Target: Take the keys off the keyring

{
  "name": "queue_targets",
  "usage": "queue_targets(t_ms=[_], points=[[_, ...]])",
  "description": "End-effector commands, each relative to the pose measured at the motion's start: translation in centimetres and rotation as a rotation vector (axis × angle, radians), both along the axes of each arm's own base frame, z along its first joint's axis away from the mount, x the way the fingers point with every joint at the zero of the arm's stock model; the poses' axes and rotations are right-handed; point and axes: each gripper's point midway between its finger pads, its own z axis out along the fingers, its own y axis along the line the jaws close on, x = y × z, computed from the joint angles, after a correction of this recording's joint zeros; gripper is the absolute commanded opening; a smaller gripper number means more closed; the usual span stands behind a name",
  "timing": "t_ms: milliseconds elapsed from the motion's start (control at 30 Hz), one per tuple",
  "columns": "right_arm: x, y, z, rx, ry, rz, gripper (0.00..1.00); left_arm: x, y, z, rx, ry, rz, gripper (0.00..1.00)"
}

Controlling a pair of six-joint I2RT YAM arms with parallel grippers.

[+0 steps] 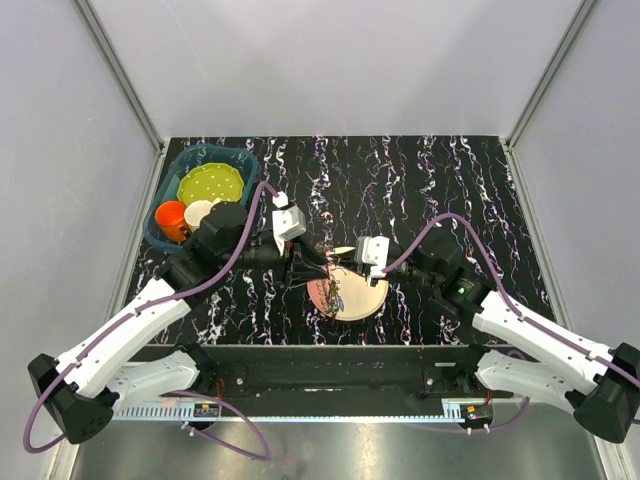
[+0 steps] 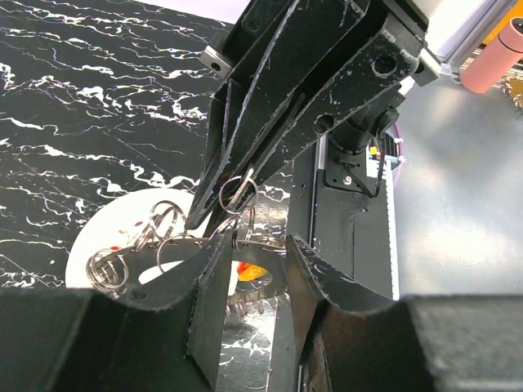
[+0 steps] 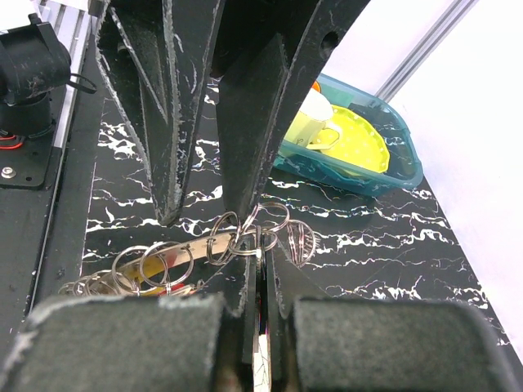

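Right gripper had its two fingers drawn almost together, with only a slit between them, pinching one loop of the thin dark-silver metal keyring at their tips. Left gripper faced it from the other side, its fingers set a little apart with a link of the keyring's loops lying between them; whether they clamped that link could not be told. The keyring hung between the two grippers, its other loops trailing down over the round pink plate on the black, white-veined table. Of the small silvery metal keys, only a flat pale blade among the loops could be made out. Well apart, at the table's far left corner, a teal plastic basket held a yellow-green dotted plate, an orange cup and a white cup.
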Motion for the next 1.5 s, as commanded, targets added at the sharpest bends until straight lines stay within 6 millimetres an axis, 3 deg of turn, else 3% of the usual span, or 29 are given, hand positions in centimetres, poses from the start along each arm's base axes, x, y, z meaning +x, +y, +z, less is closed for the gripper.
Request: queue_targets(t_ms=[0, 333, 600, 900, 1067, 1467], points=[[0.1, 0.2, 2.7, 0.081, -0.059, 0.008, 0.00, -0.6, -0.6, 2.6, -0.073, -0.048, -0.054, 0.38], [0.4, 0.3, 2.6, 0.082, -0.060, -0.003, 0.00, -1.5, -1.0, 2.2, -0.098, 0.014, -0.103, 0.38], [0.4, 0.4, 2.6, 0.081, -0.059, 0.000, 0.00, -0.8, -1.3, 2.3, -0.110, 0.009, -0.079, 0.36], [0.3, 0.2, 2.3, 0.078, -0.056, -0.003, 0.00, 0.7, -1.5, 1.6, -0.082, 0.030, -0.001, 0.26], [0.3, 0.2, 2.4, 0.076, -0.055, -0.003, 0.00, 1.3, -1.1, 1.0, -0.049, 0.025, 0.037, 0.00], [0.1, -0.1, 2.3, 0.078, -0.002, -0.017, 0.00, 1.7, 0.0, 0.3, -0.048, -0.056, 0.100, 0.00]])
